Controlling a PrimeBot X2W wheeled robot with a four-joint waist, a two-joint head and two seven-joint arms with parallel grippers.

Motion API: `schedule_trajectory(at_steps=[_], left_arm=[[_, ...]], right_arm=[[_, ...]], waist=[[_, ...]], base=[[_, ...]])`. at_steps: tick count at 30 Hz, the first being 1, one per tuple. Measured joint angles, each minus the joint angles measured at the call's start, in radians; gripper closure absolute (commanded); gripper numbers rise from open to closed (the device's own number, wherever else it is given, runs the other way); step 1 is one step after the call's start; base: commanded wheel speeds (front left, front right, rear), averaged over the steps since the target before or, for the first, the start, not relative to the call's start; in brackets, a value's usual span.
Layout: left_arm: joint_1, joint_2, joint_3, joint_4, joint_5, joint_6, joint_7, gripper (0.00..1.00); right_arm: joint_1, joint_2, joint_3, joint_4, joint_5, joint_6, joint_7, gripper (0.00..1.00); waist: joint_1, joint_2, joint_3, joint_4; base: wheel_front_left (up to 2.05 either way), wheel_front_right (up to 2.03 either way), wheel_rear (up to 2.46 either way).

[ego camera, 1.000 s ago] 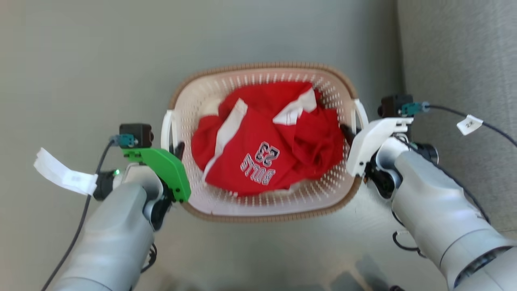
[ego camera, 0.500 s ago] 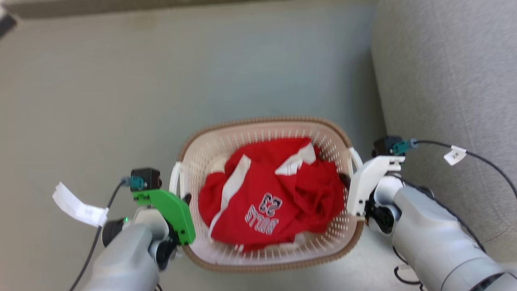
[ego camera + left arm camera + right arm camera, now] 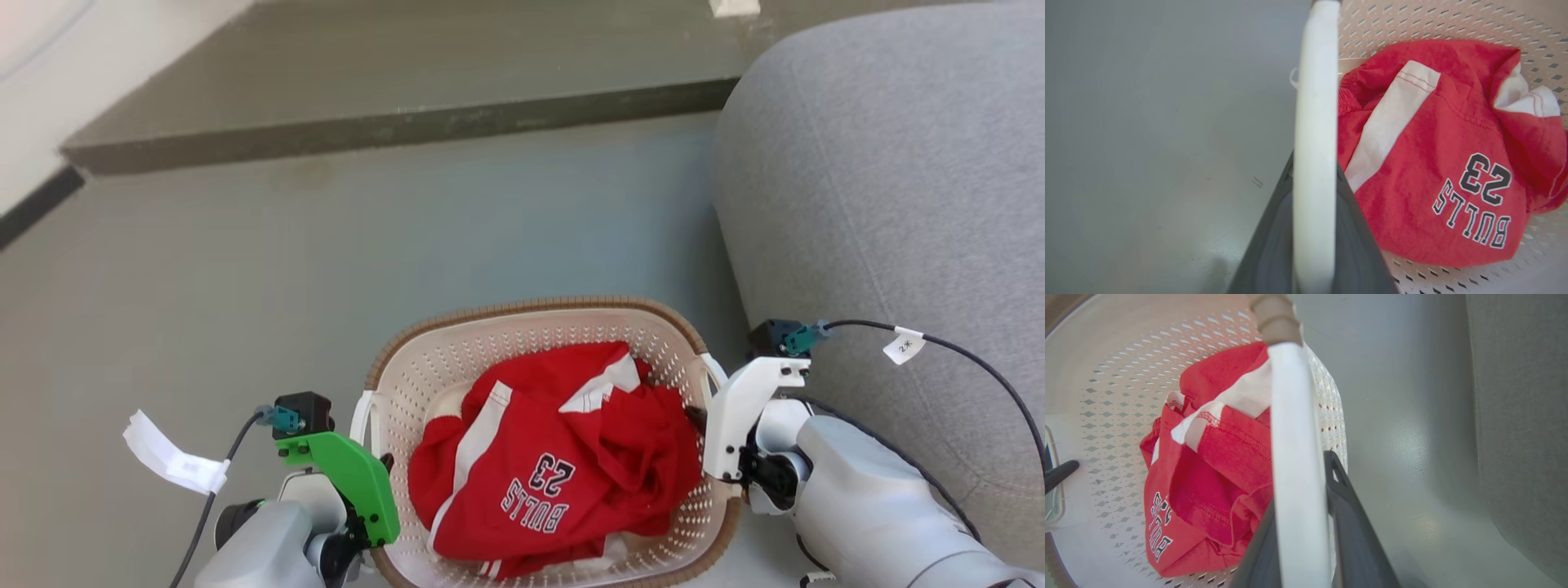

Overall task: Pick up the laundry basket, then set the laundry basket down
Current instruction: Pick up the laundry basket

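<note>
Grip on both sides: L gripper (image 3: 377,469) clamped on white L handle (image 3: 1314,122) of laundry basket (image 3: 522,320), one finger each side of the bar; R gripper (image 3: 695,420) clenched same way on R handle (image 3: 1294,457). Basket sits btwn the two claws, grey floor (image 3: 245,286) below. Inside, just inward of both claws, bunched red jersey (image 3: 563,474) w/ "BULLS 23". Grey sofa (image 3: 882,204) just outboard of R claw.
</note>
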State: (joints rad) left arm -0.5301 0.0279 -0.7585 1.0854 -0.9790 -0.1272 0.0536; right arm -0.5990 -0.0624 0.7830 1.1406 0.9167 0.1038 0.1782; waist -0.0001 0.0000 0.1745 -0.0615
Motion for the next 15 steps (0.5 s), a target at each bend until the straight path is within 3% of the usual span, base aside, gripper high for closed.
schedule_trajectory(at_steps=[15], left_arm=[[0.024,-0.002,-0.021,0.019,-0.004,0.000,0.035,1.00]], right_arm=[[0.038,0.000,0.023,-0.002,0.039,0.000,0.043,1.00]], waist=[[0.0000,0.0000,-0.103,-0.012]], base=[[0.00,0.00,0.00]])
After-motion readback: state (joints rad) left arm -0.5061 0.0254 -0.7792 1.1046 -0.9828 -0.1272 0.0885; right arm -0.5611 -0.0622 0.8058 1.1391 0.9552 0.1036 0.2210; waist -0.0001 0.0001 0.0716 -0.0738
